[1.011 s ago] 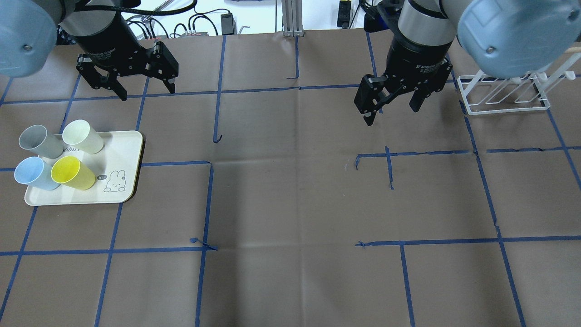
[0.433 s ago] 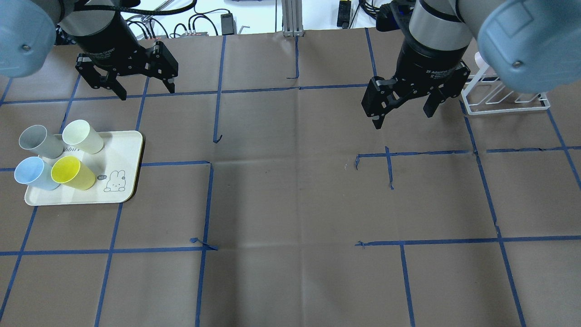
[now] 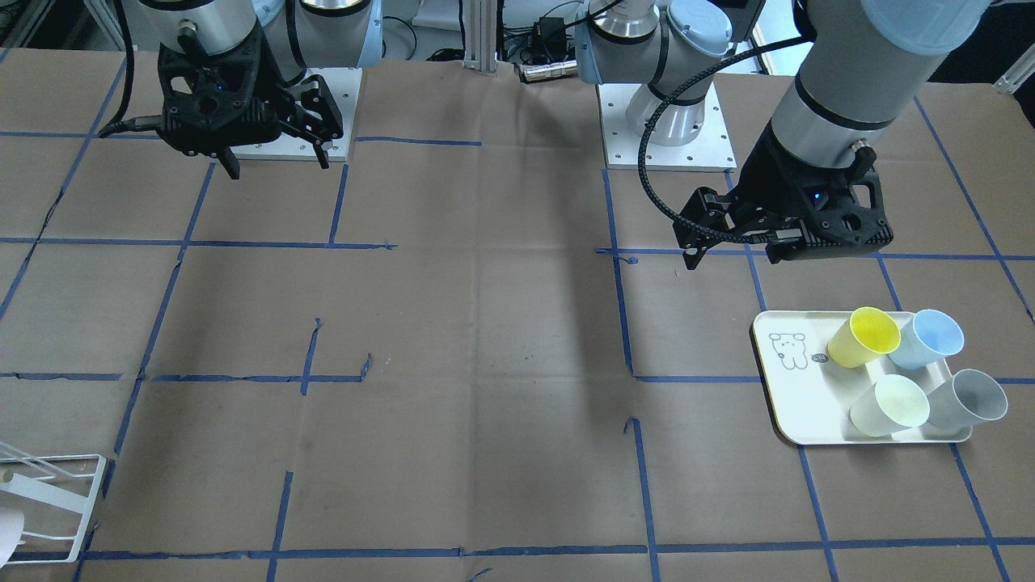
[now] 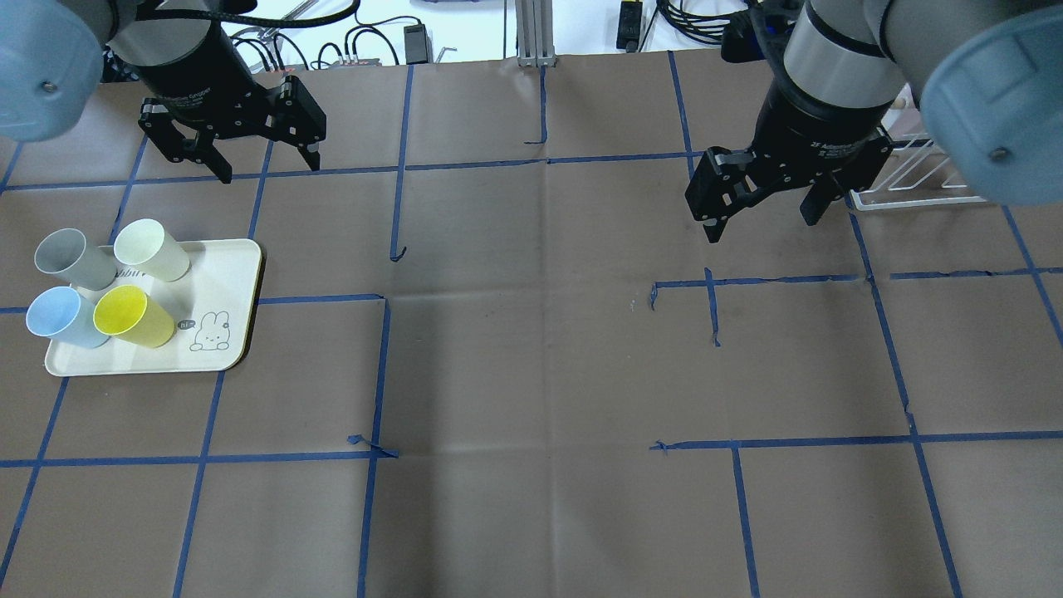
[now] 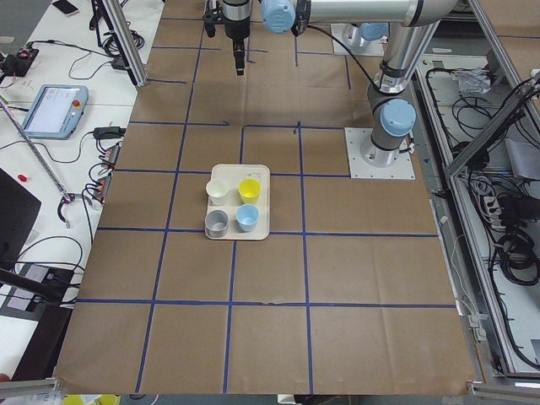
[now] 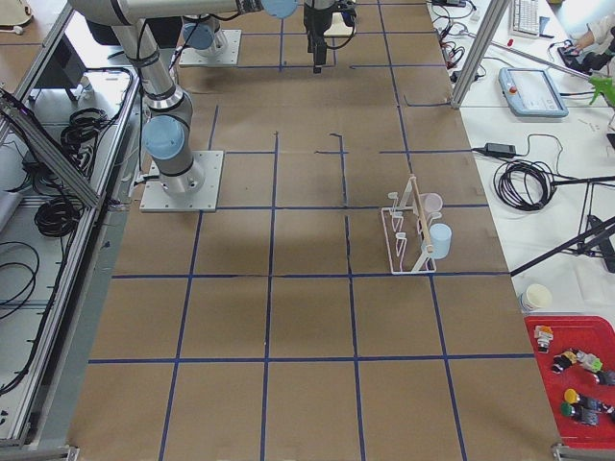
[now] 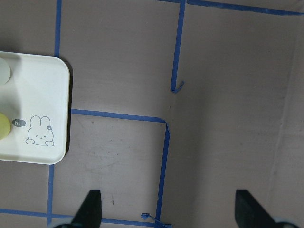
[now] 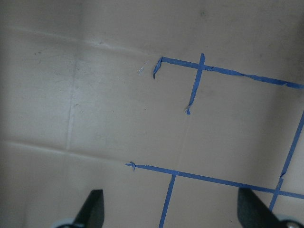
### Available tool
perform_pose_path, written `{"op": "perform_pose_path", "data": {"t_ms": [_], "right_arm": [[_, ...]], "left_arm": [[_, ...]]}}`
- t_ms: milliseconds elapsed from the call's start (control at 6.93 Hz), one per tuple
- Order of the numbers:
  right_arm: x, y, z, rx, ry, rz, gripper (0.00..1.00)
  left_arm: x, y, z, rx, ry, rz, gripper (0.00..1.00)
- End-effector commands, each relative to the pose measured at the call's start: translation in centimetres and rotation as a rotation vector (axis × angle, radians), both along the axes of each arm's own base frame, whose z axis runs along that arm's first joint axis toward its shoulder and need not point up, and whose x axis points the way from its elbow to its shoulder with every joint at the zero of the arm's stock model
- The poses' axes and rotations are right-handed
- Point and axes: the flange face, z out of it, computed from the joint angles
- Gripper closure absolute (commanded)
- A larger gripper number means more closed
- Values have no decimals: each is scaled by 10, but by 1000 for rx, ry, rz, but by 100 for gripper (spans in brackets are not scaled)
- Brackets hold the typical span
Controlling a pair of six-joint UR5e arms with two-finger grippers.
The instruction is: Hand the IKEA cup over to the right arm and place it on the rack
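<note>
Overhead exterior shows right pincer point(image 4: 760, 226) wide open, empty.

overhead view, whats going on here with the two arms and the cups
Nothing is held right now. A grey cup, cream cup, blue cup and yellow cup sit on the cream rabbit tray. The left end effector hovers open and empty near the tray. The right end effector, also open and empty, hangs beside the white wire rack, which holds a pink cup and a pale blue cup.
</note>
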Motion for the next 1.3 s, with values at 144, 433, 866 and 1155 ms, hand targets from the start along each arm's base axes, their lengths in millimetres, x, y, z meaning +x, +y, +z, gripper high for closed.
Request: {"op": "perform_pose_path", "data": {"t_ms": [144, 433, 866, 1155], "right_arm": [[-2, 3, 3, -24, 1, -3, 0], [-2, 2, 4, -25, 1, -3, 0], [-2, 1, 5, -28, 1, -2, 0], [-2, 2, 5, -27, 3, -2, 0]], "left_arm": [[0, 1, 2, -3, 0, 0, 1], [0, 0, 0, 0, 2, 0, 1], [0, -1, -1, 3, 1, -20, 1], [0, -1, -1, 2, 1, -64, 1]]}}
